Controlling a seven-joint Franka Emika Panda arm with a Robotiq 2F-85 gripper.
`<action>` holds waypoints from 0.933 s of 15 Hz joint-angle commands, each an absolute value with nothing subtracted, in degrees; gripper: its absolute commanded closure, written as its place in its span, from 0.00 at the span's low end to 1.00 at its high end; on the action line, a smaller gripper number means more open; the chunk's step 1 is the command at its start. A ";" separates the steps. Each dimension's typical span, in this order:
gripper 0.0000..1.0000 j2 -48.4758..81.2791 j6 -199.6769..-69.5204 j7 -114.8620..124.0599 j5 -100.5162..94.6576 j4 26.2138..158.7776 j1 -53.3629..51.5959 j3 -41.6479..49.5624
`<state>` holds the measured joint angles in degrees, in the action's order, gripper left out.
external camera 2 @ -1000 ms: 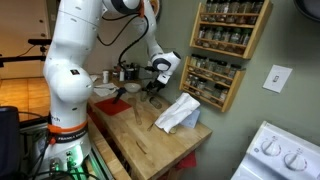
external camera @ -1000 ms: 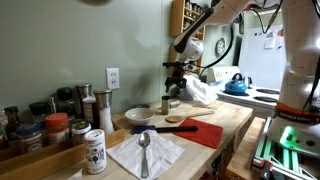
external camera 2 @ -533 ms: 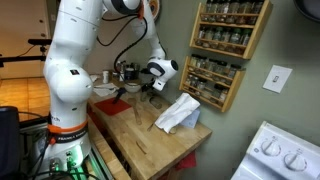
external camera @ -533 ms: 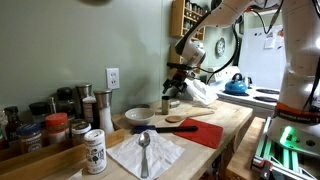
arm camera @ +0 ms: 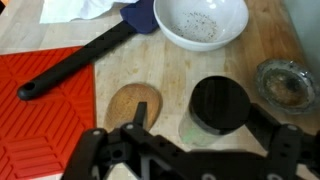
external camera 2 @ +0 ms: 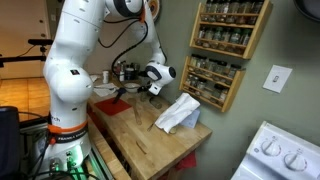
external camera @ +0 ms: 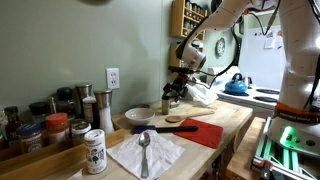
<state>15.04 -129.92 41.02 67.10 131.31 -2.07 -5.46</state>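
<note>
My gripper (arm camera: 204, 120) is open and comes in from the bottom of the wrist view. Its two black fingers (arm camera: 139, 116) stand on either side of a small glass jar with a black lid (arm camera: 220, 104). The jar stands upright on the wooden counter, and whether the fingers touch it I cannot tell. In both exterior views the gripper (external camera: 173, 94) (external camera 2: 143, 88) hangs low over the counter, right above the jar (external camera: 170, 106). A wooden spoon head (arm camera: 133, 103) lies just left of the jar.
Beyond the jar are a white bowl (arm camera: 196, 20), a black spatula (arm camera: 75, 65), a red mat (arm camera: 35, 115) and a small glass dish (arm camera: 286, 82). A white cloth (external camera 2: 178, 113), a napkin with a metal spoon (external camera: 145, 150) and spice bottles (external camera: 94, 150) sit on the counter.
The gripper has moved mostly sideways over the counter until its open fingers stand around the jar. Nothing else has moved.
</note>
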 commanded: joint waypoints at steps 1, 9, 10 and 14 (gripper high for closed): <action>0.00 16.69 -128.77 39.54 70.99 131.09 -2.97 -4.53; 0.26 20.25 -126.75 40.03 74.98 129.39 -3.48 -4.41; 0.32 20.51 -126.37 40.13 75.00 129.22 -3.47 -4.33; 0.65 20.44 -126.06 41.65 73.78 129.36 -3.53 -3.75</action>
<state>20.03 -127.58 40.93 73.45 129.55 -2.60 -5.26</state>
